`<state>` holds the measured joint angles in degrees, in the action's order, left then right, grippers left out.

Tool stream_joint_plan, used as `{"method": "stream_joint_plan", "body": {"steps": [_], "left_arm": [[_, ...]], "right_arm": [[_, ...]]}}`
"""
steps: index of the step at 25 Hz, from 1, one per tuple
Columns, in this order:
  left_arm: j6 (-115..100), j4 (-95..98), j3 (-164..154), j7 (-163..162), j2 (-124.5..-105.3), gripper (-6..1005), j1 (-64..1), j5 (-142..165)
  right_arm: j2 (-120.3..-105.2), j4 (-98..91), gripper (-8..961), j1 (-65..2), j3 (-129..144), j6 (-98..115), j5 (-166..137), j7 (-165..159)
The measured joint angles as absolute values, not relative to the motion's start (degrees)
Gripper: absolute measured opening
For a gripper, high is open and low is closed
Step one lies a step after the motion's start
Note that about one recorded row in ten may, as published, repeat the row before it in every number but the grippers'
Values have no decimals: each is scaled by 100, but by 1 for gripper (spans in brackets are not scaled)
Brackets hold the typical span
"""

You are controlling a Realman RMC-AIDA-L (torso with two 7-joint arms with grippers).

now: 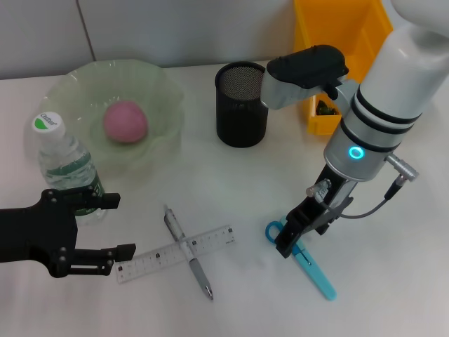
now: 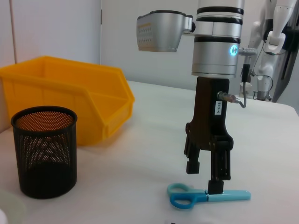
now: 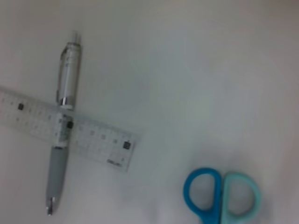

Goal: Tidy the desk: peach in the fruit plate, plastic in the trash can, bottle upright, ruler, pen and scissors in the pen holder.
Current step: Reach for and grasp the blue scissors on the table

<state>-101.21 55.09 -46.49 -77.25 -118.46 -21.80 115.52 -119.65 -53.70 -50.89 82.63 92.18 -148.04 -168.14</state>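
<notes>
My right gripper (image 1: 291,242) (image 2: 205,179) hangs open, fingertips down, straddling the blue scissors (image 1: 317,272) (image 2: 187,198) (image 3: 219,193) where handles meet blades. The ruler (image 1: 151,261) (image 3: 93,140) and pen (image 1: 200,275) (image 3: 57,168) lie crossed on the desk. My left gripper (image 1: 116,226) is open beside the upright bottle (image 1: 66,165). The peach (image 1: 125,121) sits in the fruit plate (image 1: 161,77). The pen holder (image 1: 240,105) (image 2: 44,154) stands next to the trash can (image 1: 337,35) (image 2: 70,93). A dark scrap (image 1: 324,107) lies inside the trash can; whether it is the plastic, I cannot tell.
A white desk (image 1: 231,189) carries everything. A pale wall runs along the back, behind the plate, the mesh cup and the yellow bin. The right arm's silver wrist housing (image 1: 302,77) reaches over the space between cup and bin.
</notes>
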Motion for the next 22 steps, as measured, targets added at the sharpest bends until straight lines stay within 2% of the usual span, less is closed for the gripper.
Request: {"method": "stream_joint_plan", "body": {"steps": [11, 22], "left_arm": [[-10107, 5521, -4649, -7725, -11844, 845, -2170, 11489], [-10106, 5546, -4649, -7725, -11832, 842, -2167, 11485]], "right_arm": [[-11961, -5359, 829, -5109, 8699, 9197, -14697, -16788], [-11967, -5345, 827, -5439, 9254, 9247, -14802, -16921]]}}
